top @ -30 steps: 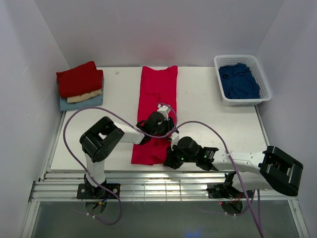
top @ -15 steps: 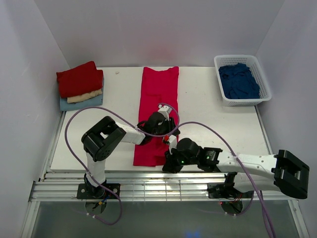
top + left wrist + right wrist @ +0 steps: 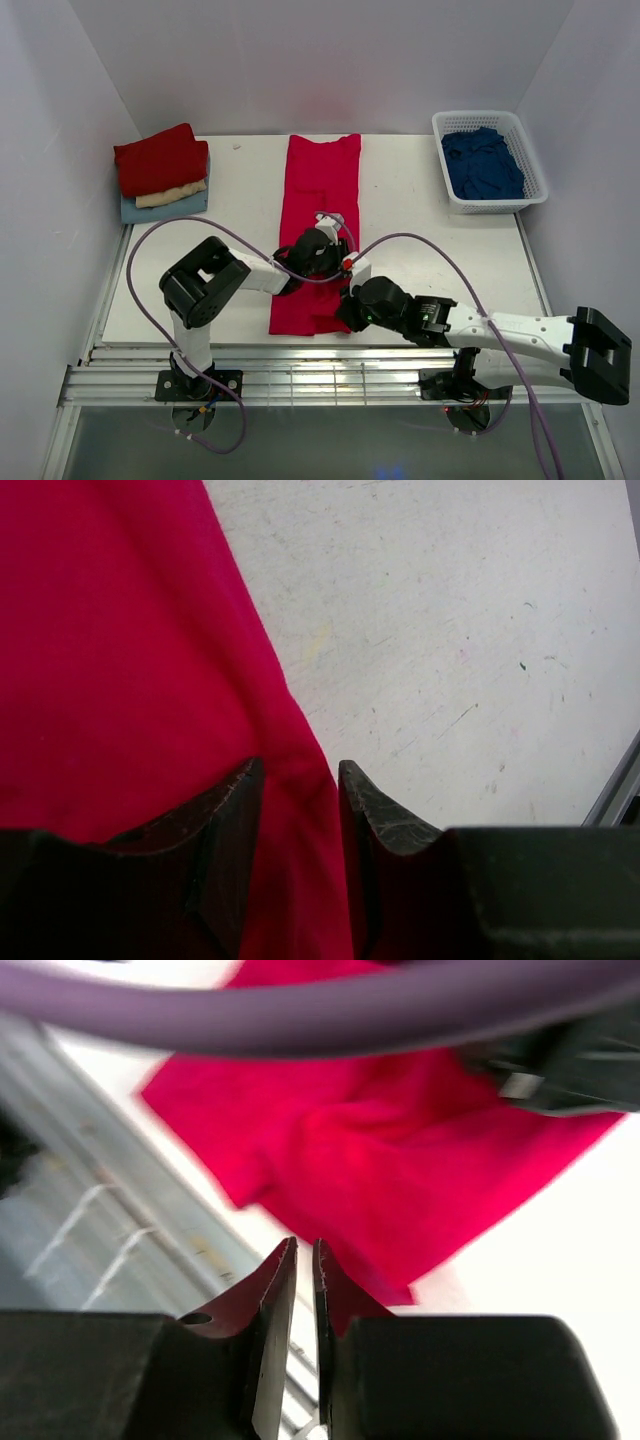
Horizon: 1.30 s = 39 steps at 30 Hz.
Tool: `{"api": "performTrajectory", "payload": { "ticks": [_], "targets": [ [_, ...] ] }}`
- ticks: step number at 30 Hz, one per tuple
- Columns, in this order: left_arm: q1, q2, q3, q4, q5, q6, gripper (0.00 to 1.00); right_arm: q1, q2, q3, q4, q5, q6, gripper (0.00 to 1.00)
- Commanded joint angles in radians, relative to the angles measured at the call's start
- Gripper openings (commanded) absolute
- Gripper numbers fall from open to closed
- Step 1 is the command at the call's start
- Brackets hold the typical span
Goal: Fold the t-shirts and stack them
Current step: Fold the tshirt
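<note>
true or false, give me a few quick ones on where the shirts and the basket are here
1. The crimson t-shirt lies as a long strip mid-table. True.
2. The basket holds nothing. False: navy cloth fills it.
3. A dark red shirt tops the pile at far left. True.
4. The left gripper hangs over the basket. False: it is at the crimson t-shirt, red cloth between its fingers.
</note>
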Motion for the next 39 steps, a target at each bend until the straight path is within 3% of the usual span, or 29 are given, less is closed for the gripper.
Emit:
{"api": "performTrajectory", "payload": {
  "ticks": [1,9,17,39],
  "targets": [
    [0.002,-0.071,-0.051,-0.106,-0.046,0.013,0.47,-0.035,0.083,0.008,0.074,0.171,-0.018,0.18],
    [0.003,-0.129,-0.071,-0.107,-0.051,0.034,0.48,-0.122,0.238,0.023,0.284,0.138,-0.070,0.15],
    [0.003,-0.097,-0.060,-0.107,-0.040,0.036,0.47,-0.136,0.336,0.039,0.340,0.024,-0.084,0.13],
    [0.003,-0.068,-0.046,-0.109,-0.058,0.050,0.48,-0.059,0.256,-0.155,0.372,-0.209,0.052,0.13]
  ]
}}
